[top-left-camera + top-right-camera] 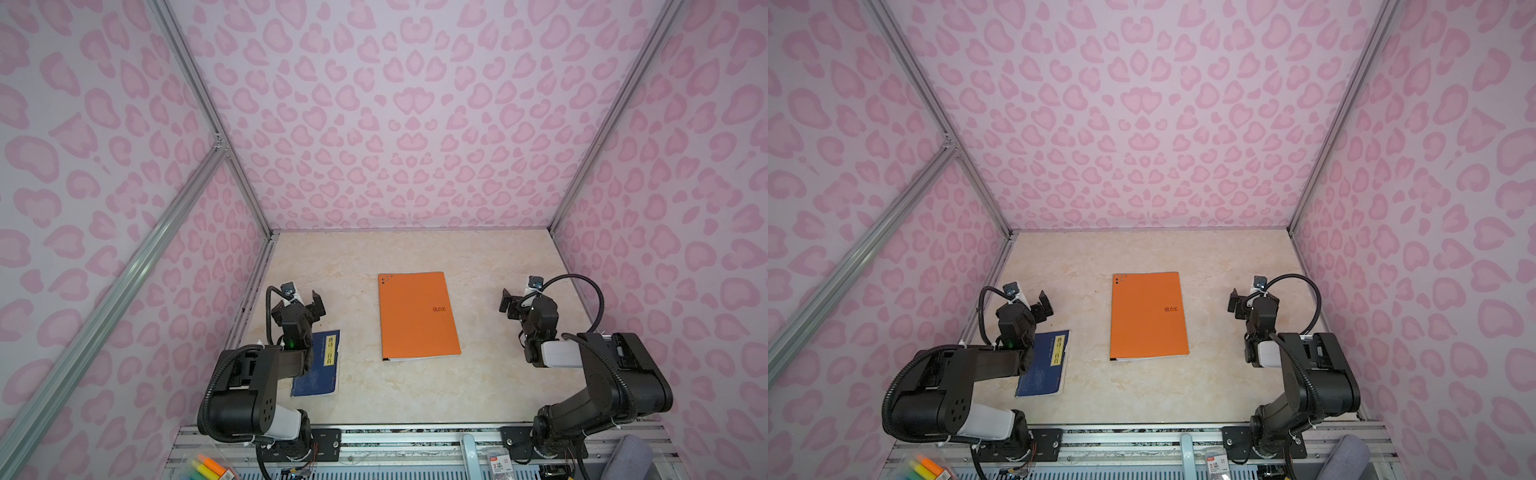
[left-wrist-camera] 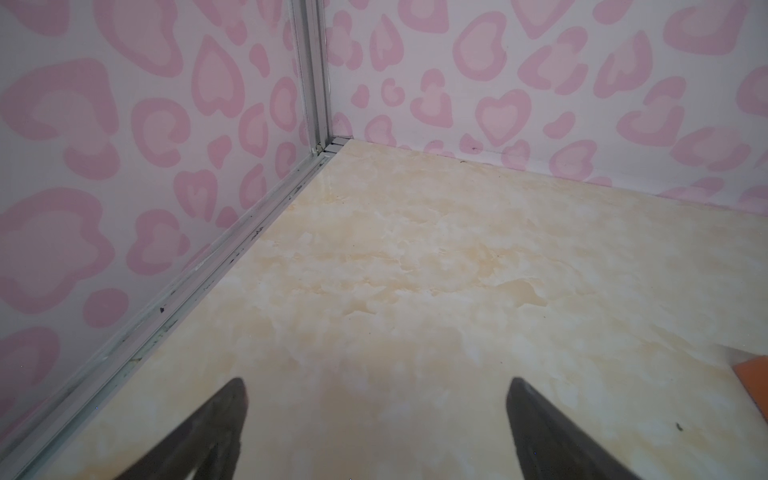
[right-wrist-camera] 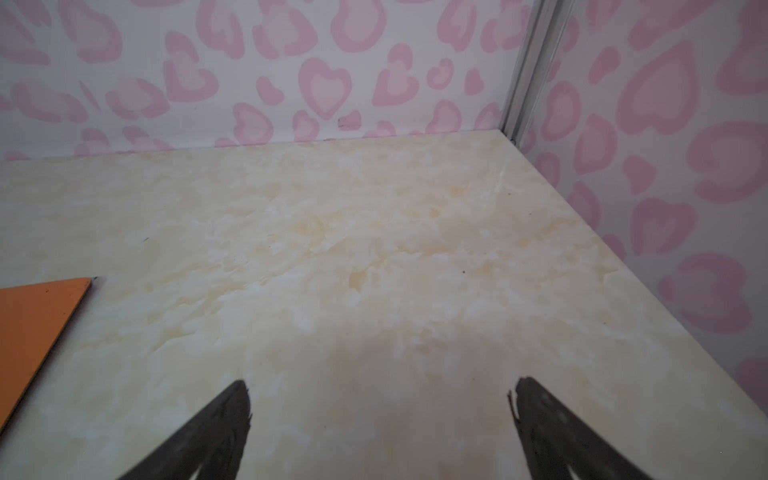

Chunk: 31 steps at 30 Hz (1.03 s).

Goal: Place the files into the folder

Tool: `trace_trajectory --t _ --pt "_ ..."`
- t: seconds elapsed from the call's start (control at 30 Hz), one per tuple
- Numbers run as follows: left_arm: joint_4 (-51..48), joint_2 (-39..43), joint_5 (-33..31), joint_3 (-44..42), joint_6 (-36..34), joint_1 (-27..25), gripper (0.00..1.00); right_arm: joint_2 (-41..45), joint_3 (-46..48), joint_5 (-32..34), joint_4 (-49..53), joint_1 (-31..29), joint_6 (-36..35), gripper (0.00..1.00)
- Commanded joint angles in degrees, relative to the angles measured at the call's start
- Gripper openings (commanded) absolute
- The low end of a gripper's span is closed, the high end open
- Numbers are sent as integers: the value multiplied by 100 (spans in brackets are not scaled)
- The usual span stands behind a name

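The orange folder (image 1: pixel 417 316) (image 1: pixel 1148 316) lies shut and flat in the middle of the table in both top views, dots at its far left corner. A thin white strip shows along its near edge. No loose files are in view. My left gripper (image 1: pixel 305 302) (image 1: pixel 1040 305) hovers open left of the folder, well apart from it. My right gripper (image 1: pixel 509 302) (image 1: pixel 1235 301) hovers open to the folder's right. In the left wrist view the gripper (image 2: pixel 376 384) holds nothing and a folder corner (image 2: pixel 754 374) shows. The right wrist view shows the gripper (image 3: pixel 380 386) empty, with a folder corner (image 3: pixel 37 324).
A dark blue book (image 1: pixel 322 368) with a yellow label lies at the near left, partly under my left arm. Pink patterned walls (image 1: pixel 415 124) with metal rails close in three sides. Highlighters (image 1: pixel 210 467) and a small packet (image 1: pixel 500 463) sit beyond the front rail.
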State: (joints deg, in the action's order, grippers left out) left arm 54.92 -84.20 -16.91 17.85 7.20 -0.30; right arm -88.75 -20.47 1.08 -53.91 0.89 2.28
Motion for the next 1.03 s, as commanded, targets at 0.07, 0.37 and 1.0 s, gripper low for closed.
trace_trajectory --t 0.07,0.37,1.0 --pt "249 7 -122 6 -171 -93 98 -39 120 -39 -368 -92 -247 100" --pt "274 3 -162 6 -176 -126 98 64 3 173 27 -151 -213 100" --pt "190 9 51 45 -162 -49 98 69 -10 157 65 -151 -227 100"
